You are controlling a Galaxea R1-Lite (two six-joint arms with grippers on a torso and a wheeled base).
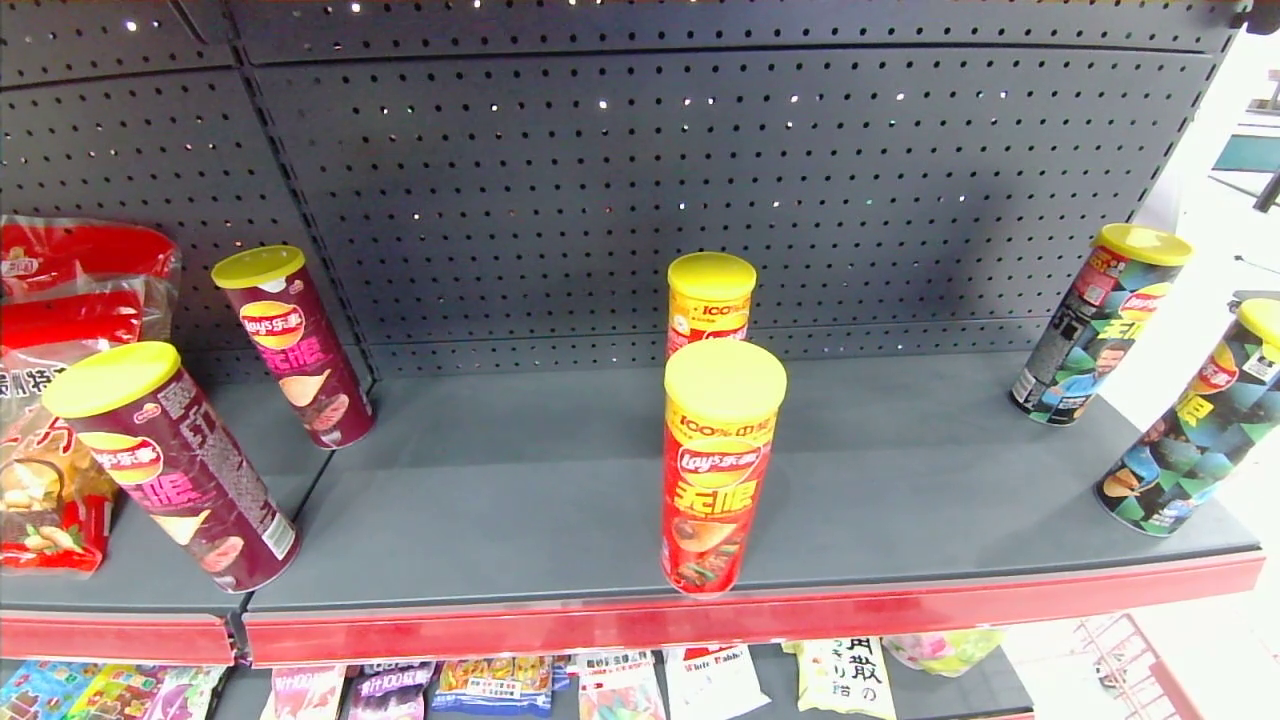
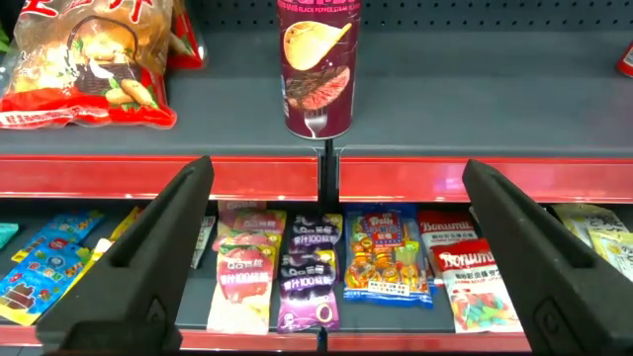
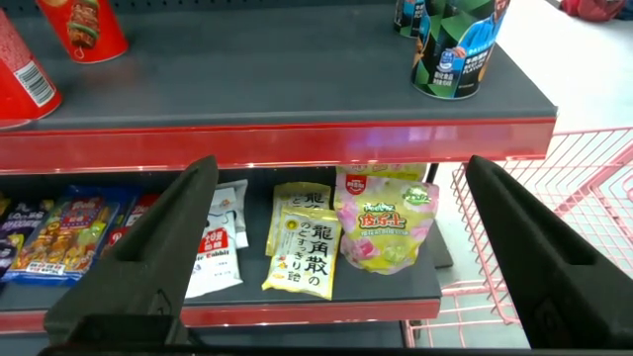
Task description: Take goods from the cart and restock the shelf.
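On the grey shelf (image 1: 560, 500) stand three pairs of yellow-lidded chip cans: two maroon cans (image 1: 180, 470) at the left, two red cans (image 1: 715, 470) in the middle and two black-and-teal cans (image 1: 1190, 430) at the right end. My left gripper (image 2: 336, 173) is open and holds nothing, low in front of the shelf's red edge, facing a maroon can (image 2: 316, 69). The right gripper (image 3: 341, 163), also open and holding nothing, sits below the red edge between a red can (image 3: 84, 25) and a black-and-teal can (image 3: 457, 49).
Red snack bags (image 1: 60, 400) fill the shelf's left end. Packets of sweets (image 2: 297, 277) and snacks (image 3: 307, 247) line the lower shelf. A pink wire cart (image 3: 584, 227) stands past the shelf's right end. Wide bare stretches of shelf lie between the can pairs.
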